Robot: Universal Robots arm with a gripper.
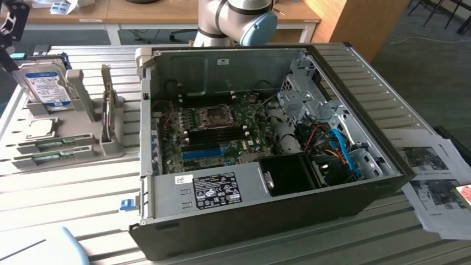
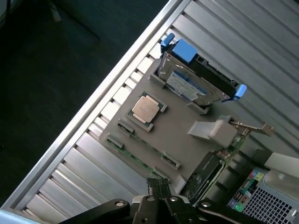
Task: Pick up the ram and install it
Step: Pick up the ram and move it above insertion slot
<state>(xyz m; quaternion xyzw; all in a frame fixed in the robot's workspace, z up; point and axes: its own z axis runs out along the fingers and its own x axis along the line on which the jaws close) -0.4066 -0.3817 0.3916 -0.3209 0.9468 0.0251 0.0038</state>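
The pincer (image 2: 159, 187) is closed tight with nothing between its tips; it hangs above the grey holder tray (image 2: 180, 135), and the ram (image 2: 135, 157) lies in a slot along the tray's edge, the stick's near end just beyond the closed tips; its long axis runs roughly square to the edge of the slatted metal surface (image 1: 74, 193), and the tips look set at a slant to it; a second green stick appears to sit in the neighbouring slot; a processor chip (image 2: 145, 108) and a hard drive (image 2: 191, 86) share the tray; the open computer case (image 1: 257, 232) stands beside it on the exterior view's right, motherboard (image 1: 213, 132) exposed; printed papers (image 1: 434, 182) lie beyond; desks and carpeted floor (image 1: 427, 49) surround.
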